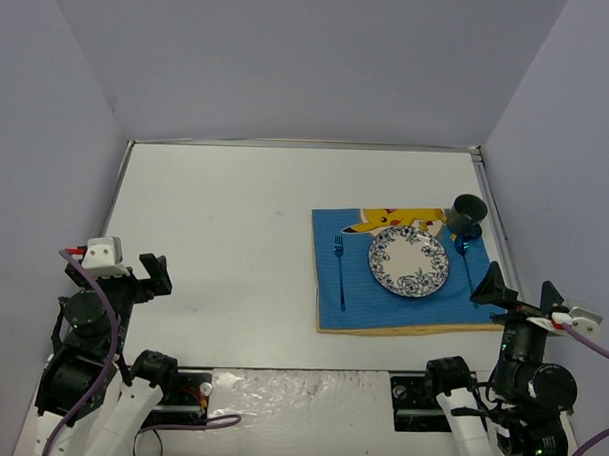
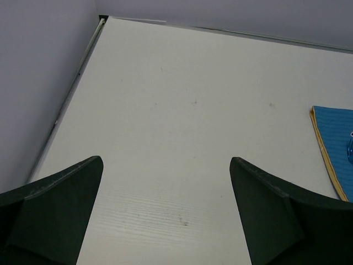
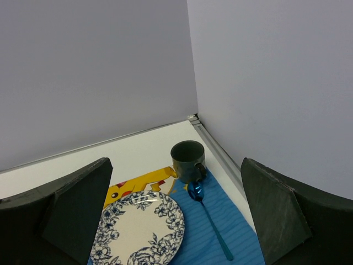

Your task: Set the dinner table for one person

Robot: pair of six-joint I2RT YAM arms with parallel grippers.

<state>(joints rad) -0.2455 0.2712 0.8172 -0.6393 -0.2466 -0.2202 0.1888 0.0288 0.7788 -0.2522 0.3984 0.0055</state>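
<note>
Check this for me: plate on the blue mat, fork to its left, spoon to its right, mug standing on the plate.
Not on the plate. The mug stands at the far right corner of the mat, apart from the plate, just beyond the spoon; the top view shows it. The rest holds.

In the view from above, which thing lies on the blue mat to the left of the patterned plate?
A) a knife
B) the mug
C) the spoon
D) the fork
D: in the top view the fork lies left of the plate, while the spoon and the mug are on its right side.
</note>
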